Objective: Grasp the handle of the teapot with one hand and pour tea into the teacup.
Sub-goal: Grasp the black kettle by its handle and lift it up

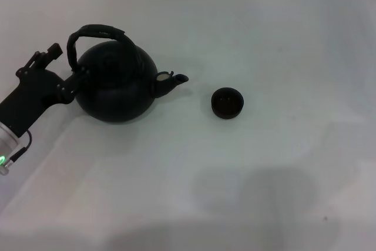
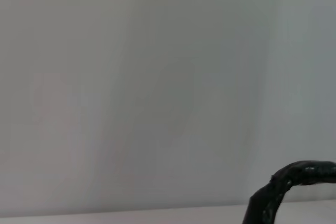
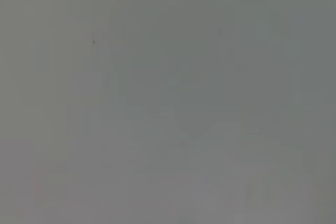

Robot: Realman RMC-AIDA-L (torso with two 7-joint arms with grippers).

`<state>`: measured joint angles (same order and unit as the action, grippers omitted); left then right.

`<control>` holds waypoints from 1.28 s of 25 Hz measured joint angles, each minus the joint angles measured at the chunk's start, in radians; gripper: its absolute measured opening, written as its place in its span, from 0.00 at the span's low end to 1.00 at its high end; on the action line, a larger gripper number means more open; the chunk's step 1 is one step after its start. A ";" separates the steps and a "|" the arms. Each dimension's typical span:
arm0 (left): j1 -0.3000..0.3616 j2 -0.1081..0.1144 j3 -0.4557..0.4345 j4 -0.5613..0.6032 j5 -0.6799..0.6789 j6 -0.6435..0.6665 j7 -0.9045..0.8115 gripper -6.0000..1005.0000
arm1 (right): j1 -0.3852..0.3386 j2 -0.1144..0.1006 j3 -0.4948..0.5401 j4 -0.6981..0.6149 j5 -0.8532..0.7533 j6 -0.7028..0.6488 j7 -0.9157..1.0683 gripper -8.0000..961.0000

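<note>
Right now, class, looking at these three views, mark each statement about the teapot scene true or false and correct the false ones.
1. The teapot stands upright on the table. True.
2. Its spout points away from the teacup. False: it points toward the cup.
3. The left gripper is at the pot's side opposite the spout. True.
4. The handle lies folded flat. False: it arches above the pot.
5. The teacup touches the teapot. False: they stand apart.

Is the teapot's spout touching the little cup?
Apart. The head view shows bare white table between the teapot spout's tip and the teacup.
</note>
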<state>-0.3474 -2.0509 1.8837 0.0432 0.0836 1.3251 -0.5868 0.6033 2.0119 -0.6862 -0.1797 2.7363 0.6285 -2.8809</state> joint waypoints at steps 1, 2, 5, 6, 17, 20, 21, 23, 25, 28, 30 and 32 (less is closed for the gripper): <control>-0.004 -0.001 0.000 0.000 0.000 -0.006 0.000 0.84 | 0.000 0.000 0.000 0.000 0.000 0.000 0.000 0.88; -0.006 -0.001 0.000 0.000 0.000 -0.009 0.000 0.84 | 0.000 0.001 0.000 0.001 0.000 0.000 0.000 0.88; -0.008 -0.002 -0.002 0.002 -0.004 -0.013 0.002 0.84 | 0.000 0.001 0.001 0.007 0.000 0.000 0.002 0.88; -0.008 -0.003 -0.003 0.003 -0.011 -0.015 0.003 0.84 | 0.000 0.000 0.001 0.008 0.000 0.000 0.003 0.88; -0.018 -0.014 0.002 -0.004 -0.071 -0.021 0.041 0.65 | -0.001 0.001 0.026 0.010 0.000 0.002 0.005 0.88; -0.019 -0.014 0.002 -0.002 -0.069 -0.021 0.041 0.52 | 0.001 0.000 0.026 0.010 0.000 0.002 0.005 0.88; -0.019 -0.014 0.002 -0.002 -0.069 -0.021 0.041 0.49 | 0.002 0.000 0.026 0.010 0.000 0.002 0.005 0.88; -0.019 -0.014 0.002 0.001 -0.069 -0.021 0.041 0.43 | 0.004 -0.001 0.026 0.009 0.000 0.002 0.005 0.88; -0.021 -0.014 0.001 0.002 -0.070 -0.022 0.039 0.37 | 0.005 -0.001 0.025 0.009 0.000 0.002 0.005 0.88; -0.026 -0.014 0.000 0.003 -0.073 -0.022 0.038 0.25 | 0.005 -0.002 0.025 0.009 0.000 0.002 0.005 0.88; -0.033 -0.015 -0.001 0.007 -0.074 -0.022 0.037 0.17 | 0.005 -0.002 0.025 0.009 0.000 0.002 0.005 0.88; -0.039 -0.015 -0.002 0.015 -0.075 -0.022 0.038 0.13 | 0.005 -0.002 0.026 0.009 0.000 0.002 0.005 0.88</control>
<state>-0.3868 -2.0657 1.8822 0.0580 0.0088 1.3029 -0.5489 0.6086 2.0095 -0.6597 -0.1703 2.7367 0.6302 -2.8762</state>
